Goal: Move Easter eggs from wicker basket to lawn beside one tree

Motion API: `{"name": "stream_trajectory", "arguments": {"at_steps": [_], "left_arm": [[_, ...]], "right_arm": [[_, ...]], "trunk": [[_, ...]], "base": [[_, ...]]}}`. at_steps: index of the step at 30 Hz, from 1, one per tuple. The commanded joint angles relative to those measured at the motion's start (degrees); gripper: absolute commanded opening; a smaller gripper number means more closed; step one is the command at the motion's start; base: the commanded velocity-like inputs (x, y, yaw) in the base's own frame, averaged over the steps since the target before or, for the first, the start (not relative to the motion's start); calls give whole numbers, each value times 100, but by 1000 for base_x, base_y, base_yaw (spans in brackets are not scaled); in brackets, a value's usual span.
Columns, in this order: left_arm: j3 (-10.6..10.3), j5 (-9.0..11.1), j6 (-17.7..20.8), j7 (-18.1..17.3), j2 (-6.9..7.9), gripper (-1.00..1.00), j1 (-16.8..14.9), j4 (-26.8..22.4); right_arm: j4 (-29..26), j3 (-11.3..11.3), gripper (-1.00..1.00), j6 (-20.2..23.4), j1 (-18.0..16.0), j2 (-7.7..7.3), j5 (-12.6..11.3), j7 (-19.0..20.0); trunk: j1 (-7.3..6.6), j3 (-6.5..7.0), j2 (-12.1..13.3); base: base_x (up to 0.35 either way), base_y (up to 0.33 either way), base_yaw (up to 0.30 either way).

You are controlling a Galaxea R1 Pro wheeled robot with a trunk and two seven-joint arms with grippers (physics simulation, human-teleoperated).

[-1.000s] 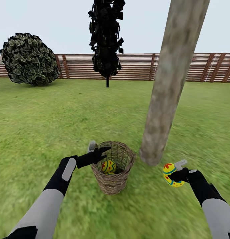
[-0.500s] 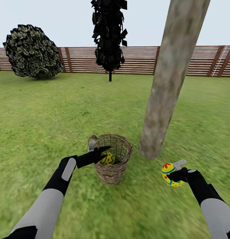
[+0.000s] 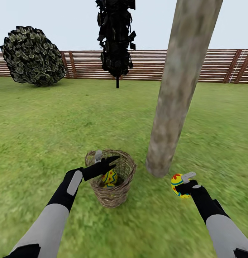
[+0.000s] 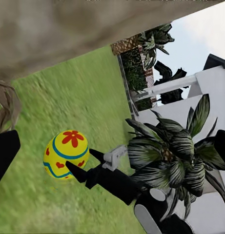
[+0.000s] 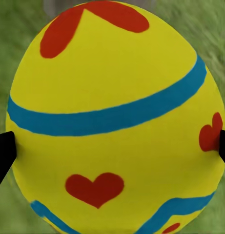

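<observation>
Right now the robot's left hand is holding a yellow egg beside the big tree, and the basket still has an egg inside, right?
Not the left: the right gripper holds the yellow egg beside the big tree, as the head view shows. The basket does still have an egg inside.

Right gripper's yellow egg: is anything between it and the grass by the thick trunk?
Nothing visible. The yellow blue-banded egg, clamped in the right gripper, hangs over bare green lawn beside the thick grey-beige trunk; the brown wicker basket stands on the trunk's other side.

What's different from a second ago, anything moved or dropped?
The right claw, shut on a yellow blue-banded egg, has drawn nearer the pale grey-beige trunk. The view itself shifted. Unchanged: the left claw hovers open over the brown woven basket, an egg inside.
</observation>
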Motion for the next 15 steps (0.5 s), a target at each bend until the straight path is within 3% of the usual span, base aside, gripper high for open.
{"name": "stream_trajectory", "arguments": {"at_steps": [1, 5, 11, 15], "left_arm": [[22, -13, 29, -20, -7, 100, -3, 1], [19, -13, 29, -27, -7, 100, 0, 55], [16, -11, 29, -27, -13, 100, -4, 98], [14, -11, 29, -27, -16, 100, -2, 97]], "right_arm": [[63, -24, -100, -9, -2, 15, 65, -78], [360, -17, -100, -439, -2, 27, 99, -257], [435, -15, -100, -514, -2, 62, 104, -266], [442, -15, -100, -515, -2, 75, 104, -266]], "trunk": [[1, -5, -2], [1, -5, -2], [1, -5, -2], [1, -5, -2]], "base": [[249, -234, 0], [116, -107, 0], [-9, -22, 0], [-152, -247, 157]]}}
